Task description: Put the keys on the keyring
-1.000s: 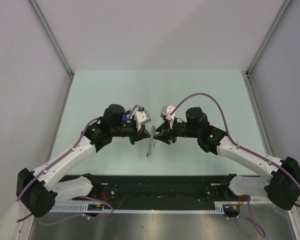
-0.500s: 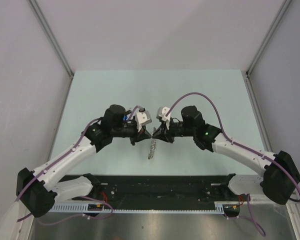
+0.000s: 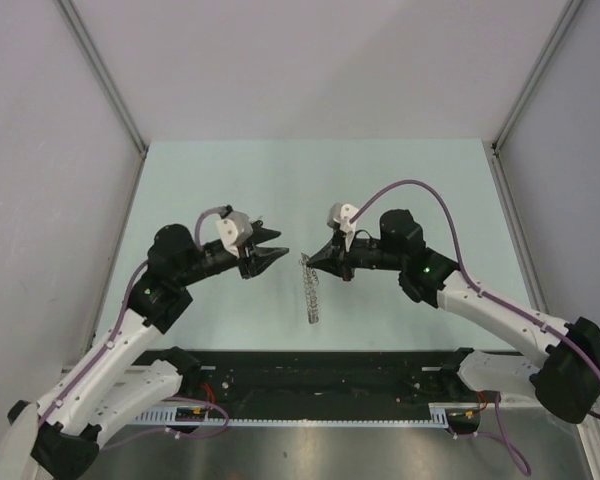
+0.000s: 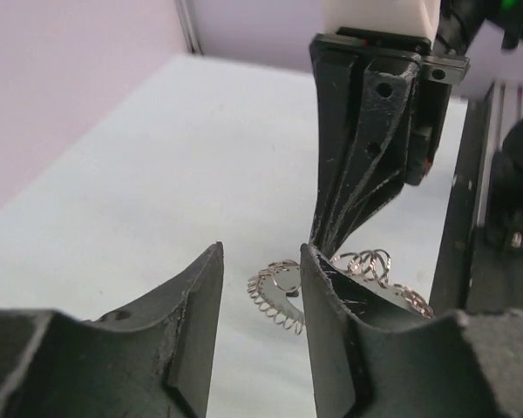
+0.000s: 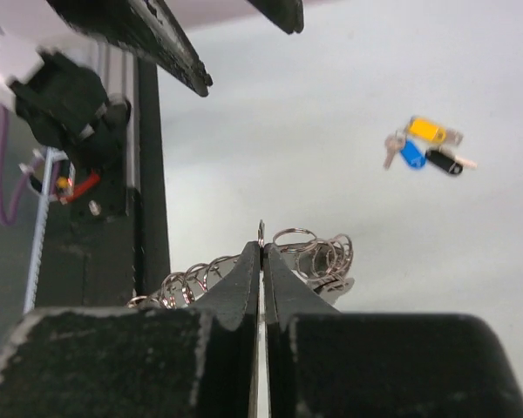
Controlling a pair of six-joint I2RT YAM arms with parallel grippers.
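Right wrist: right pincer [image 5: 261, 251] clamps keyring [image 5: 322, 261], keys [image 5: 425, 148] apart

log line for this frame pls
left gripper: open, clear of keyring | right gripper: shut on keyring | keys: lying apart from keyring

Keyring [image 3: 311, 290]: bright silvery metal, thin wire coils, glossy with small glints. Well apart from the keyring, keys [image 5: 425, 148]: glossy plastic heads in yellow, blue and black, short dull-silver metal blades. Under the keyring, desk [image 3: 400, 190]: pale green, smooth, matt with a faint sheen. Right at the keyring, jaws of the right gripper [image 5: 261, 251]: matt black plastic, grainy, scuffed pale along the edges. Near the keyring, jaws of the left gripper [image 4: 261, 261]: same rough black plastic, worn and speckled grey at the rims.
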